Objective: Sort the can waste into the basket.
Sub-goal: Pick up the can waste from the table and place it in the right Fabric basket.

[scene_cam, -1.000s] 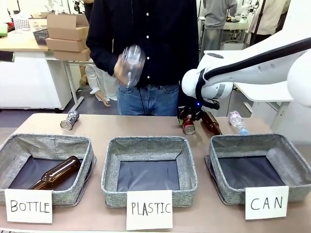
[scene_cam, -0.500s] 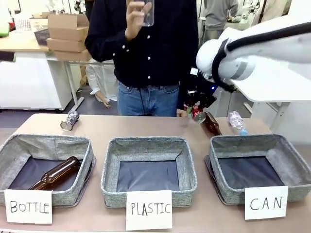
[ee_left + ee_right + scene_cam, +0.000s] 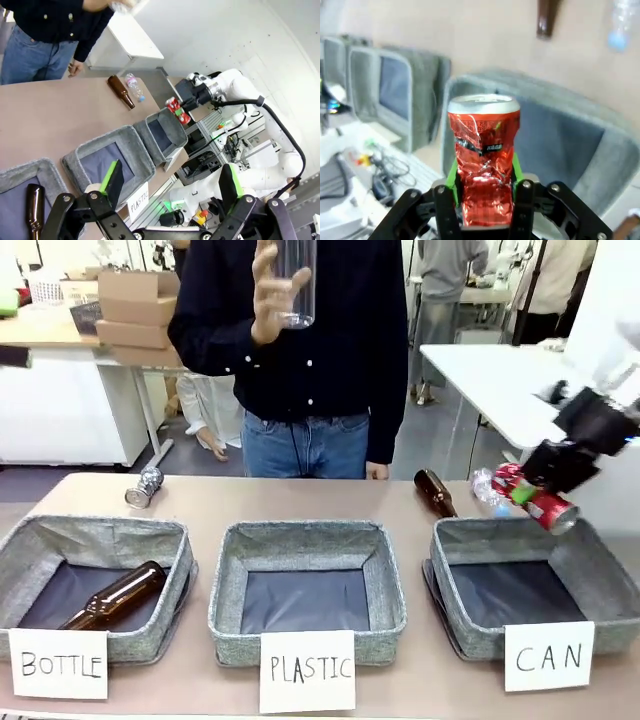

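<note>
Front view shows the right gripper [image 3: 535,492] clamped on the red can [image 3: 538,500], held in the air above the far right part of the CAN basket [image 3: 590,558], whose dark lining looks bare. So by my reading no can is sorted yet: this can still has to be let go over the basket, and the silver can [image 3: 143,487] lies well apart on the far left of the table [image 3: 300,502], beyond the BOTTLE bin [image 3: 150,540], untouched. A brown bottle [image 3: 434,492] and a clear bottle [image 3: 487,489] lie just behind the CAN basket; the person's hand [image 3: 272,292] holds up another clear bottle. Right wrist view adds what the front cannot: the green pads [image 3: 453,175] pinch the dented can's lower half, silver top pointing out, with the basket's opening beneath and beyond it. Left wrist view alone shows the left gripper [image 3: 170,182], jaws spread wide and empty, raised off the table on the robot's side, with the right arm carrying the can far off.
</note>
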Robot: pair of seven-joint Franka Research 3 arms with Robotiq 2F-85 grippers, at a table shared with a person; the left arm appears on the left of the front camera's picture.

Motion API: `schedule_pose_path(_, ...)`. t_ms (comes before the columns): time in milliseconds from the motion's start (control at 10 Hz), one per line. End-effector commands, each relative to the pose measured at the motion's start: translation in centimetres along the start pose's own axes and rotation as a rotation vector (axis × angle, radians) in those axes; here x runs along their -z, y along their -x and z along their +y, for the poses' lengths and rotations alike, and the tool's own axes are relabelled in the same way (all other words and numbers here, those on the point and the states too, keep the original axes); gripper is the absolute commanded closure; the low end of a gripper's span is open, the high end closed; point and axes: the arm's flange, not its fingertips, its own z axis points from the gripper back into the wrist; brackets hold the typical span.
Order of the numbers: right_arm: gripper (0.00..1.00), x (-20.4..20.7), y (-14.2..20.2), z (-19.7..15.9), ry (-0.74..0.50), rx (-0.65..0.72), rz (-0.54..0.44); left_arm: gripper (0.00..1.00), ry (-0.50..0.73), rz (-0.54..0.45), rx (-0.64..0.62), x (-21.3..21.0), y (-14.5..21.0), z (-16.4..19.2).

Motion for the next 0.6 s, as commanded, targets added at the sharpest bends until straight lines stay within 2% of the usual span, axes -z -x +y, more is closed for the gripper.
schedule_pose_path(0, 0.95, 1.17, 1.41, -1.43, -0.038, 0.007, 0.031, 0.00, 0.010, -0.007, 0.006, 0.16, -0.09, -0.10)
schedule_pose_path(400, 0.95, 1.26, 1.94, -1.50, -0.042, 0.007, 0.038, 0.00, 0.010, -0.007, 0.006, 0.16, -0.09, -0.10)
schedule_pose_path(500, 0.44, 1.24, 1.79, -1.47, -0.050, 0.005, 0.034, 0.00, 0.010, -0.007, 0.006, 0.16, -0.09, -0.10)
